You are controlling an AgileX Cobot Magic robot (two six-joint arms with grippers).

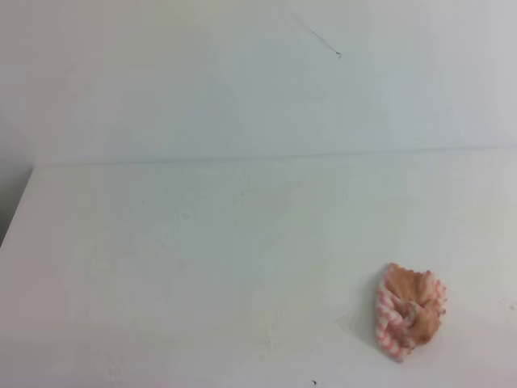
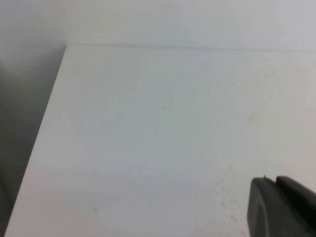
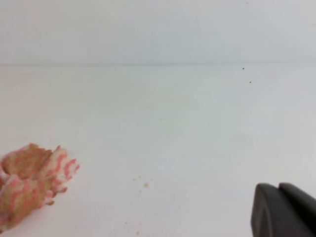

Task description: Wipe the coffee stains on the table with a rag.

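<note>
Rag (image 1: 410, 312) sits bunched at five o'clock on table (image 1: 202, 267), untouched. Soft, light, wrinkly; pinch raised central fold. Right gripper (image 3: 279, 210) fingers together, empty; left gripper (image 2: 276, 205) likewise.

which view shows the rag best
The exterior high view: the rag lies whole and bunched on the white table, lower right, with its checked edge clear. The right wrist view catches only part of it, cut off at the left edge. The left wrist view shows no rag, just bare tabletop.
</note>
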